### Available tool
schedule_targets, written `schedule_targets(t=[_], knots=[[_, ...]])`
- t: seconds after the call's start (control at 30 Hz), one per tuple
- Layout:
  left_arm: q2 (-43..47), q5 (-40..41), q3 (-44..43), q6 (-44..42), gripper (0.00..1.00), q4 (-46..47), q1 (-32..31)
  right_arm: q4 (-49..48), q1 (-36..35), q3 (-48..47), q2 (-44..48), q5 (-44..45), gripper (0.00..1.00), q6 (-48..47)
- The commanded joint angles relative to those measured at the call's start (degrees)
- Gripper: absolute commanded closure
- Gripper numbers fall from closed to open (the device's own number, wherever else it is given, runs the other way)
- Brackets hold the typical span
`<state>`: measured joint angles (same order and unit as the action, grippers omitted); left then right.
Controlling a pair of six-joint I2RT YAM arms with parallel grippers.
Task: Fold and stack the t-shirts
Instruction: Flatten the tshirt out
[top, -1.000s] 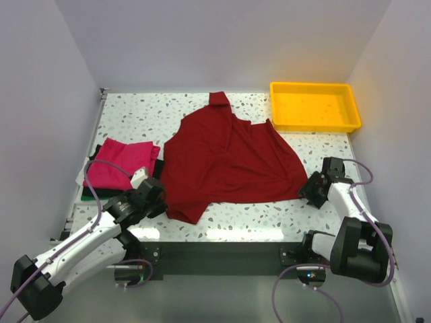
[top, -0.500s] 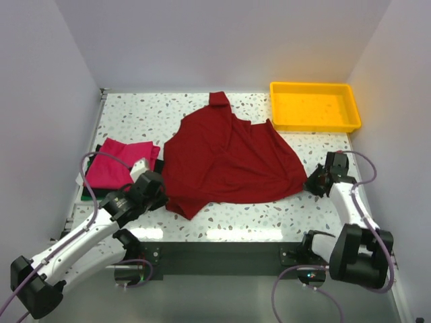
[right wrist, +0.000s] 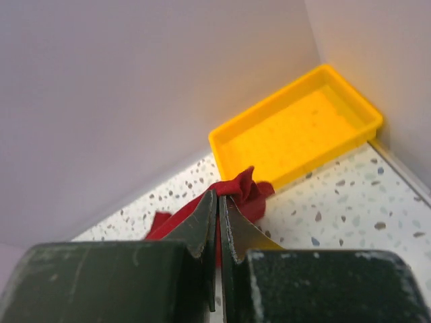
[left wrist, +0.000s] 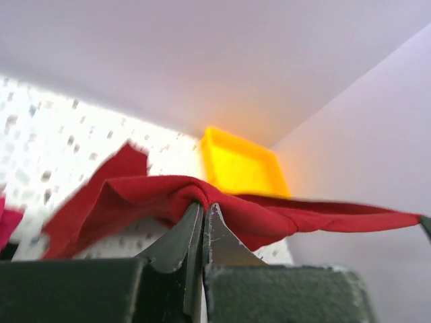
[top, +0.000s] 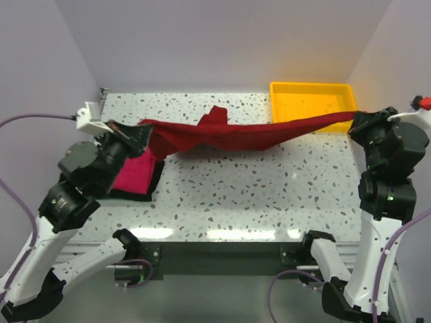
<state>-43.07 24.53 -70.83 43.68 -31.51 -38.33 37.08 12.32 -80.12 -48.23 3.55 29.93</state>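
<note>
A: What does the overhead view show?

B: Both arms are raised. The left gripper (top: 145,132) pinches one end of the crimson shirt (top: 249,134), and the right gripper (top: 360,120) pinches the other end beside the yellow tray (top: 310,85). The cloth hangs stretched between them above the table (top: 256,195). I judge this is to open it out flat for folding. At the near left, the pink shirt (top: 133,173) lies folded on a dark shirt (top: 156,182), the stack it should join.

A: And the left wrist camera?

B: The fingers are pressed together on a bunched ridge of the crimson shirt (left wrist: 283,215), which runs off to the right as a taut band.

A: The right wrist?

B: Much the same. The fingers are clamped on a small wad of crimson cloth, with the tray in the far corner behind.
</note>
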Motion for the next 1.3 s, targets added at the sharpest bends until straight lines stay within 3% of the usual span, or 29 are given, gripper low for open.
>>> schedule_targets(t=[0.0, 0.33, 0.5, 0.67, 0.8, 0.87, 0.93, 0.97, 1.0, 1.13, 1.27], knots=[[0.18, 0.87, -11.50, -9.22, 1.00, 6.81, -0.08, 5.10, -0.01, -9.86, -2.48, 3.83, 1.00, -2.42], [-9.13, -11.96, -43.24, -18.45, 1.00, 0.04, -0.17, 13.45, -0.10, -41.84, -6.70, 14.20, 1.00, -10.33], [-13.18, -11.01, -51.95, -21.27, 1.00, -1.80, -0.17, 13.46, -0.63, -45.39, -6.35, 15.52, 1.00, -12.70], [-16.59, 0.58, -46.87, -26.17, 1.00, 3.28, -0.17, 11.35, -0.80, -39.87, -8.98, 12.81, 1.00, -13.41], [-21.78, 17.18, -35.20, -28.39, 1.00, 9.60, 0.00, 3.73, -0.80, -26.44, -10.57, 9.64, 1.00, -11.14], [-26.77, 21.69, -27.89, -29.01, 1.00, 14.53, 1.49, 0.55, -0.89, -16.51, -11.27, 9.98, 1.00, -9.81], [-31.35, 14.72, -24.91, -25.77, 1.00, 13.85, 9.90, -3.14, -0.80, -7.92, -13.81, 10.68, 1.00, -8.49], [-35.99, 4.92, -23.49, -21.75, 1.00, 14.28, 12.63, -4.37, -0.80, -5.17, -15.04, 11.03, 1.00, -8.14], [-38.47, 3.34, -22.00, -21.97, 1.00, 15.59, 15.01, -7.69, -0.80, -2.44, -17.49, 11.30, 1.00, -7.96], [-50.77, 0.98, -16.37, -26.27, 1.00, 25.76, 15.21, -14.66, -0.54, 8.90, -26.99, 12.53, 1.00, -7.52], [-64.64, -2.91, -18.81, -28.73, 1.00, 30.54, 15.39, -19.40, -0.45, 11.03, -37.79, 10.17, 1.00, -7.17]])
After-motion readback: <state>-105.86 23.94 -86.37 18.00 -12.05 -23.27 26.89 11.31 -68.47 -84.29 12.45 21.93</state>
